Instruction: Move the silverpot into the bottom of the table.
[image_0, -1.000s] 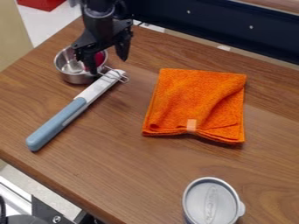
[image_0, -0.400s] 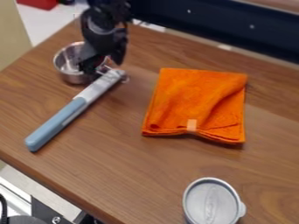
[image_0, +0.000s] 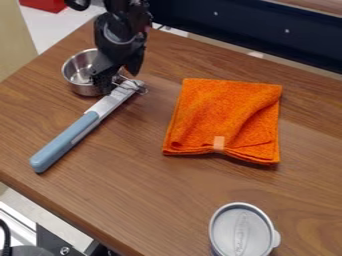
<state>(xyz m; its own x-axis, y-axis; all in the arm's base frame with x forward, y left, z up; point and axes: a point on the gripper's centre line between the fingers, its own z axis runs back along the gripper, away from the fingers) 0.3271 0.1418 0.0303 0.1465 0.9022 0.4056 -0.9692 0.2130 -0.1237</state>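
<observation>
Where the table (image_0: 143, 195) runs toward its far left corner, we see the silver pot (image_0: 85, 90) sitting upright, with its wire handle (image_0: 138, 89) pointing right. Over the pot's right side hangs the black gripper (image_0: 120, 79), one finger in front of the rim and the other farther right and a little higher. Its jaws stand partly open, with a gap we can make out between them; whether they touch the rim or the handle, we cannot tell. Just beside the pot lies a knife (image_0: 65, 141) with a blue grip (the pale end of its blade meets the wire handle in our view, though we can't say whether they touch), slanting down to the left. To the right, well apart from the pot, we have a folded orange cloth (image_0: 224, 117) with a pale tag, and nearest us, at the lower right, a lidded gray cup (image_0: 240, 232).
</observation>
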